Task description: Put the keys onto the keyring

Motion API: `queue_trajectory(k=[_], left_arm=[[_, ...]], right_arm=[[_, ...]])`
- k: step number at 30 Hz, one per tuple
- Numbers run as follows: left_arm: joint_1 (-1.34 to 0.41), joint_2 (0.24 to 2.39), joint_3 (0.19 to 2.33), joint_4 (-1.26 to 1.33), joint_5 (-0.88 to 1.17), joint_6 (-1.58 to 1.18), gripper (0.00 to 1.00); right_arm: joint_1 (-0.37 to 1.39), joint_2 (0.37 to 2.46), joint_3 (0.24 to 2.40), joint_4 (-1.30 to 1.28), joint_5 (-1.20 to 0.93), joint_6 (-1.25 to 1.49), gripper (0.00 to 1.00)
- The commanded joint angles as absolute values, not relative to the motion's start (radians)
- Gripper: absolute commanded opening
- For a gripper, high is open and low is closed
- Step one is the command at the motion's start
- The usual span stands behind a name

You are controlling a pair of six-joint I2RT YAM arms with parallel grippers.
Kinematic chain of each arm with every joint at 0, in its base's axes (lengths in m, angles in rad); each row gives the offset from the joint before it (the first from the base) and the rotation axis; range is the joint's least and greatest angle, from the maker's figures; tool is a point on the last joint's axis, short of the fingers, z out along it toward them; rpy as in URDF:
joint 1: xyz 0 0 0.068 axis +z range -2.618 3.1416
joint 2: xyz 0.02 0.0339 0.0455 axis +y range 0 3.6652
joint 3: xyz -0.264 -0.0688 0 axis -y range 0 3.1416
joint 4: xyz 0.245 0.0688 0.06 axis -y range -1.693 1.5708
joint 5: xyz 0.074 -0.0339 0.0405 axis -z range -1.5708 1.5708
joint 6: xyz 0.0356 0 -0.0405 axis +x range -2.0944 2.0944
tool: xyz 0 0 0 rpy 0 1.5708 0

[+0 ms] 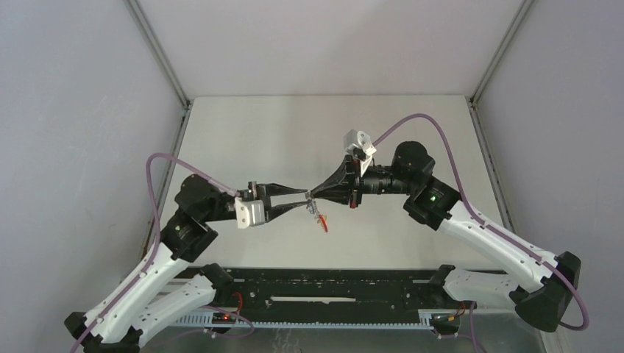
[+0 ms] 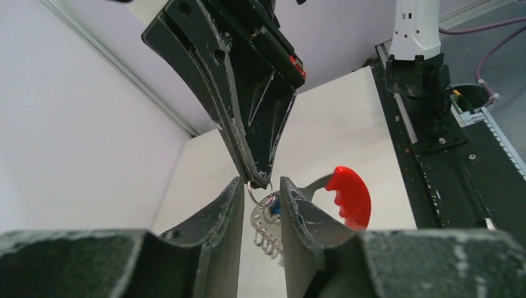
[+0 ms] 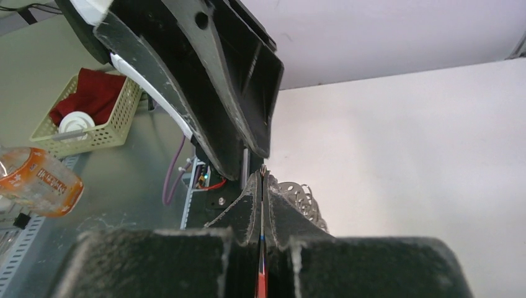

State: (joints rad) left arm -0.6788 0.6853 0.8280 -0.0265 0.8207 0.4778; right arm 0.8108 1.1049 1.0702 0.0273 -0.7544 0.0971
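Both grippers meet in mid-air over the white table (image 1: 294,132). My right gripper (image 1: 312,195) (image 3: 263,177) is shut on a small wire ring (image 2: 260,191) at the top of the keyring (image 1: 318,215). The keyring's grey clip plate (image 2: 267,226) (image 3: 301,195) and red band (image 2: 348,195) hang below it. My left gripper (image 1: 305,200) (image 2: 261,180) stands open, one finger on each side of the ring and plate, with a gap on both sides. A bit of blue, the blue key's tag (image 2: 275,208), shows behind the plate. No other key shows.
A black rail (image 1: 331,290) runs along the near edge between the arm bases. Grey walls enclose the table on three sides. Off the table, the right wrist view shows a basket with a red cloth (image 3: 93,112) and an orange-labelled bottle (image 3: 37,183).
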Motion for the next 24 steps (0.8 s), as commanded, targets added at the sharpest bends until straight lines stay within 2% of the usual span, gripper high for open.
queue_trajectory(k=[1, 10, 15, 18, 21, 22, 24], left_arm=[[-0.683, 0.705, 0.884, -0.054, 0.832, 0.403, 0.3], [-0.684, 0.696, 0.885, -0.077, 0.795, 0.369, 0.27], [-0.683, 0.701, 0.894, -0.077, 0.81, 0.346, 0.14], [-0.681, 0.709, 0.896, -0.089, 0.808, 0.342, 0.02], [-0.675, 0.712, 0.904, -0.098, 0.795, 0.327, 0.0], [-0.674, 0.715, 0.909, -0.106, 0.791, 0.325, 0.0], [-0.675, 0.725, 0.924, -0.136, 0.791, 0.325, 0.0]], right_arm=[[0.835, 1.053, 1.008, 0.306, -0.696, 0.173, 0.0], [0.849, 1.019, 0.915, 0.443, -0.685, 0.191, 0.0], [0.862, 1.026, 0.914, 0.433, -0.673, 0.169, 0.0], [0.871, 1.026, 0.915, 0.427, -0.665, 0.15, 0.0], [0.879, 1.017, 0.916, 0.388, -0.66, 0.116, 0.0], [0.878, 1.011, 0.918, 0.365, -0.658, 0.099, 0.03], [0.874, 0.987, 0.942, 0.257, -0.648, 0.035, 0.28]])
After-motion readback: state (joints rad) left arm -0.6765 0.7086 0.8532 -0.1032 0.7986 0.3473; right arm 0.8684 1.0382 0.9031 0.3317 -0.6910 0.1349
